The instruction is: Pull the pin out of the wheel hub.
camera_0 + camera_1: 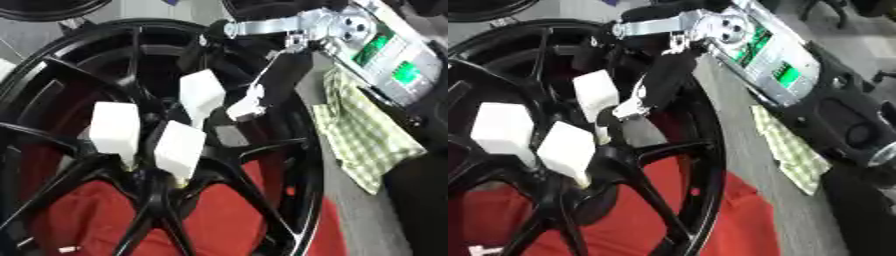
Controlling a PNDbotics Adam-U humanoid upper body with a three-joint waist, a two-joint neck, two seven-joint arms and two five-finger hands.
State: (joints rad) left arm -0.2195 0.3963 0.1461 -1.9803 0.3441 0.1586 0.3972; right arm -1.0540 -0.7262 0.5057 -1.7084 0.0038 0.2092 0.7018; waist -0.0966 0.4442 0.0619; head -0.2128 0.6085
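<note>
A black spoked wheel hub [289,165] lies flat on a red cloth [219,215] and fills most of both views. My right arm comes in from the upper right, and my right hand [262,85] hangs over the upper right part of the wheel. Three white blocks stand around the hub's centre. A white-tipped finger of the hand stands off to the right. I see nothing held in the hand. The hub's centre is clear of the hand, but I cannot make out a pin. My left hand does not show in either view.
A green and white checked cloth [363,135] lies on the grey surface right of the wheel. Part of another black rim [44,10] shows at the top left. A small white bit [68,248] lies on the red cloth at the lower left.
</note>
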